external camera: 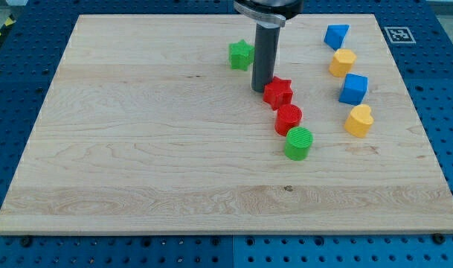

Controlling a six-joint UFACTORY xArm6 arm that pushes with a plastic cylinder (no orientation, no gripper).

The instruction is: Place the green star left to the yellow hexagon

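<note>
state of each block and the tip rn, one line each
green star: flat on the board, free, at the view's left of my tip
my tip: down on the board, against the red star's left side
red star: flat, touching the red cylinder
red cylinder: upright
green cylinder: upright, beside the red cylinder
two yellow blocks: resting apart, untouched
two blue blocks: resting apart, untouched

My tip (pixel 259 89) rests on the wooden board (pixel 137 149), just left of the red star (pixel 278 91) and touching it or nearly so. From that red star, the green star (pixel 241 54) lies up-left, the red cylinder (pixel 288 118) just below, and the yellow hexagon (pixel 343 62) to the upper right.
</note>
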